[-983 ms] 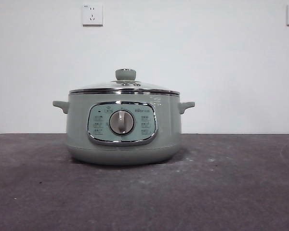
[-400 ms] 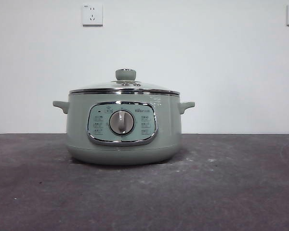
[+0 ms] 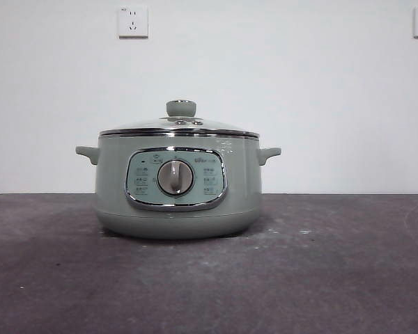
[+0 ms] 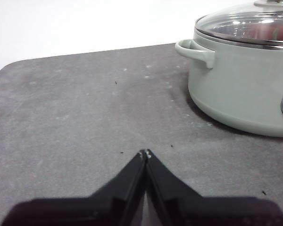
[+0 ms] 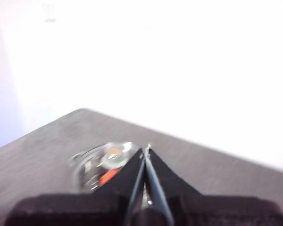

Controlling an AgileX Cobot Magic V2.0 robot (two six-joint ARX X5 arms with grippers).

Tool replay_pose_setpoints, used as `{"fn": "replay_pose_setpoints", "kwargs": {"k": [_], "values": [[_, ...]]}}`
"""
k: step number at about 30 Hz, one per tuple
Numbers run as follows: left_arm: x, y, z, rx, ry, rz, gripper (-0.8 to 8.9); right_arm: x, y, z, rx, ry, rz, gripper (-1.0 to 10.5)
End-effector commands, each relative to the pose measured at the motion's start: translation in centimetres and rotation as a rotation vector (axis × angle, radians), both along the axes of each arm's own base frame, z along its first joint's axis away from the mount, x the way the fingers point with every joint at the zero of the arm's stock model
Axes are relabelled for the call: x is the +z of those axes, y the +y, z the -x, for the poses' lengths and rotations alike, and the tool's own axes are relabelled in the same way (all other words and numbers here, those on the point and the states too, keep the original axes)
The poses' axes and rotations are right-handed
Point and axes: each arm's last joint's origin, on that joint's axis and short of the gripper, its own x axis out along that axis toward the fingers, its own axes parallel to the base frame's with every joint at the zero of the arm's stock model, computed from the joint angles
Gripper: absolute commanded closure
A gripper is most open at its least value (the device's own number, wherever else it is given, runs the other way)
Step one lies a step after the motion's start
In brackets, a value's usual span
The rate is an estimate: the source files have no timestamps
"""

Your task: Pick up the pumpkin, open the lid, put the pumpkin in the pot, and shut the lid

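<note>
Lid (image 3: 180,125) is seated on pot (image 3: 177,184), pumpkin (image 5: 108,176) seen through its glass. Left pincer (image 4: 145,153) and right pincer (image 5: 146,149) are both closed, empty.

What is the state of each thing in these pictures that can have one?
Sage-green round electric pot: upright on the table, covered.
Clear glass lid with green knob: seated on the pot.
Orange pumpkin: inside the pot, under the lid.
Left gripper: jaws shut, empty.
Right gripper: jaws shut, empty.
</note>
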Motion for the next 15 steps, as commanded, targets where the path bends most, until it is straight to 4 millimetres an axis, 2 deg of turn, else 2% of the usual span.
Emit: {"fn": "replay_pose_setpoints", "kwargs": {"k": [1, 9, 15], "values": [[-0.5, 0.0, -0.1, 0.002, 0.012, 0.010, 8.16, -2.8, 0.1, -1.0, -0.028, -0.043, 0.029, 9.5], [-0.5, 0.0, -0.1, 0.002, 0.012, 0.010, 8.16, -12.9, 0.3, -4.1, -0.058, -0.140, -0.033, 9.5], [-0.5, 0.0, -0.1, 0.002, 0.012, 0.010, 8.16, -20.3, 0.5, -5.3, -0.059, -0.182, -0.039, 9.5]]}}
